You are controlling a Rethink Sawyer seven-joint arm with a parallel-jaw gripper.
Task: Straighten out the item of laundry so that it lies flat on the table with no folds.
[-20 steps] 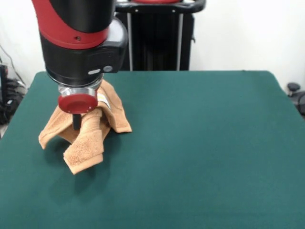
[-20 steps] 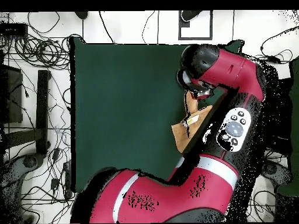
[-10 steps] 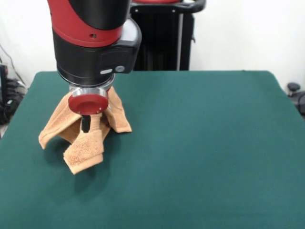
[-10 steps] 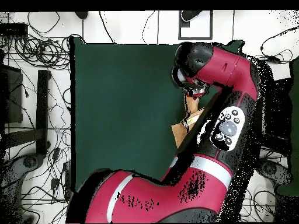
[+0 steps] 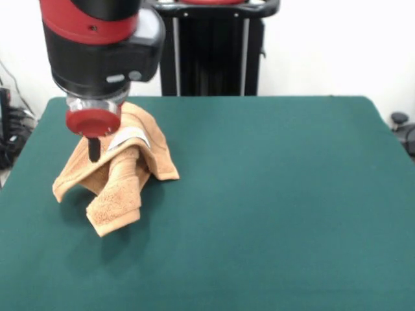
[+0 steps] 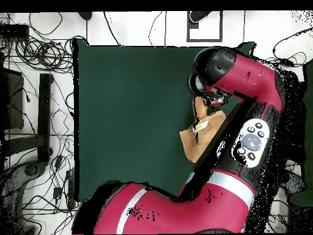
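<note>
Front view: towel (image 5: pixel 117 172) bunched in a peaked heap w/ several folds near the left side of the green bench (image 5: pixel 272 194), white label up top, so nowhere near flat yet; tool (image 5: pixel 94 150) up in the air above the heap, can't tell if clenched or released. Overhead view: only a crumpled tan patch beside the arm (image 6: pixel 244 85), approx. all of the flattening left to do.
</note>
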